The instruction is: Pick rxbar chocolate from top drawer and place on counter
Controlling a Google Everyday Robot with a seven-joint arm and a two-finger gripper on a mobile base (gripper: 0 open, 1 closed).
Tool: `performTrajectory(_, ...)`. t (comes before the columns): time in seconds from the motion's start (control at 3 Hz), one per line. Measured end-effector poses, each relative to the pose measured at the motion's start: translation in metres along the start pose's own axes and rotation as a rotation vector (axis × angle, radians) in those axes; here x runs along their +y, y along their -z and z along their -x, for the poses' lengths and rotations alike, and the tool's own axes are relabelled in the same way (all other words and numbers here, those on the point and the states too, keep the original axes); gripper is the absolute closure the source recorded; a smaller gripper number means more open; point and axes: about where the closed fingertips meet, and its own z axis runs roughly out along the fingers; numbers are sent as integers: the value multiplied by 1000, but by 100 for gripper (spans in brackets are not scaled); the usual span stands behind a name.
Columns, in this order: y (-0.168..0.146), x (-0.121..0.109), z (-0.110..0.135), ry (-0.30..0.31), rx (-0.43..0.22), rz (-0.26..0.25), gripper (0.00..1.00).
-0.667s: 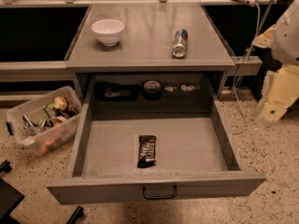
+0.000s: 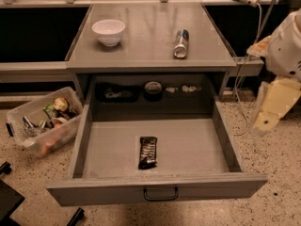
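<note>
The rxbar chocolate (image 2: 147, 152), a flat black wrapped bar, lies on the floor of the open top drawer (image 2: 188, 147), a little left of centre and near the front panel with its dark handle (image 2: 161, 194). The grey counter (image 2: 146, 41) is above the drawer. My arm with its gripper (image 2: 273, 106) hangs at the right edge of the view, beside the drawer's right side and well clear of the bar. Nothing shows in the gripper.
A white bowl (image 2: 108, 31) stands on the counter at the back left, and a silver-blue-red can (image 2: 180, 43) lies at the centre right. A clear plastic bin (image 2: 43, 121) of items sits on the floor to the left. A white cable (image 2: 256, 27) hangs at the right.
My arm at the right has shifted slightly downward. The bar, the drawer and the counter items have not moved.
</note>
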Motion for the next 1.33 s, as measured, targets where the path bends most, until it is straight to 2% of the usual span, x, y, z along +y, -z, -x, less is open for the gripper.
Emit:
performTrajectory(0.33, -56, 17, 4, 40, -102, 50, 0)
performTrajectory(0.67, -119, 29, 11, 84, -193, 78, 0)
performTrajectory(1.0, -170, 36, 25, 103, -224, 61, 0)
performTrajectory(1.33, -210, 34, 51, 111, -242, 0, 0)
